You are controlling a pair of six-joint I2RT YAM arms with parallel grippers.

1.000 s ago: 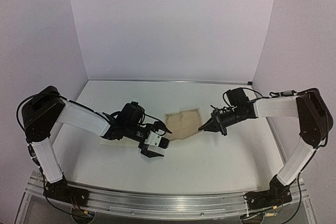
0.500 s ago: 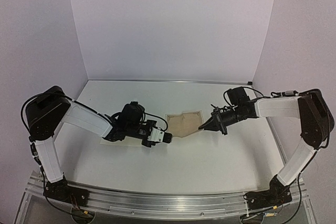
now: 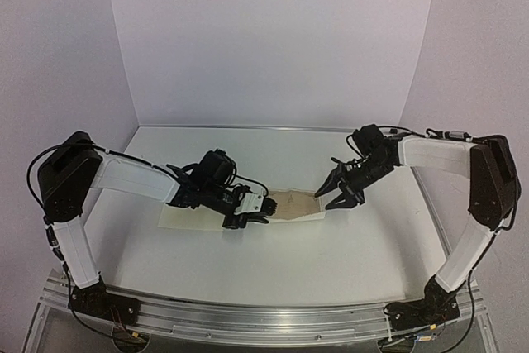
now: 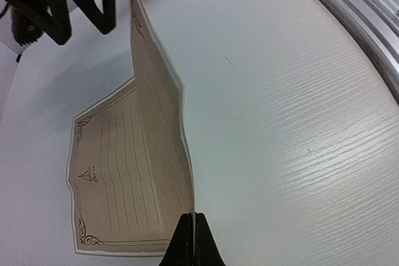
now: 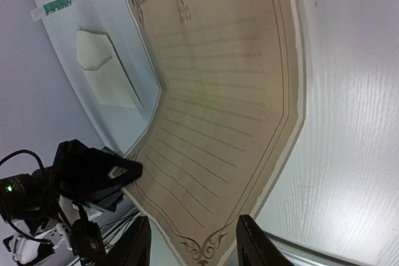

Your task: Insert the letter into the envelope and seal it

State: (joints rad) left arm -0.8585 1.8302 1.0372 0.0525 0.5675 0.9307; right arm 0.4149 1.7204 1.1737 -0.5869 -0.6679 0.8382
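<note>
White walls enclose a white wood-grain table (image 3: pixel 355 254) where two arms meet over a tan, parchment-like letter (image 3: pixel 293 204) with a dark ornamental border and ruled lines. The left end effector (image 3: pixel 258 211) is clamped on the near-left corner of the letter, its fingers pressed together with the paper edge between them, as its own wrist view shows (image 4: pixel 190 219). From that pinched corner one part of the letter (image 4: pixel 124 172) stands up along a fold while the rest lies flat on the table. The right end effector (image 3: pixel 335 194) hangs at the letter's right end with its fingers spread wide and nothing between them; its wrist view places a bottom corner of the sheet in the gap (image 5: pixel 193 223), and whether either finger touches the paper cannot be told. A long, pale cream envelope (image 3: pixel 186 219) lies flat beneath the left forearm, just left of the letter, its triangular flap visible from the right wrist (image 5: pixel 103 73). One second earlier the left end effector was open and clear of the sheet, nearer the table's front, while the right one pinched the right corner; the sheet then lay more spread out.
</note>
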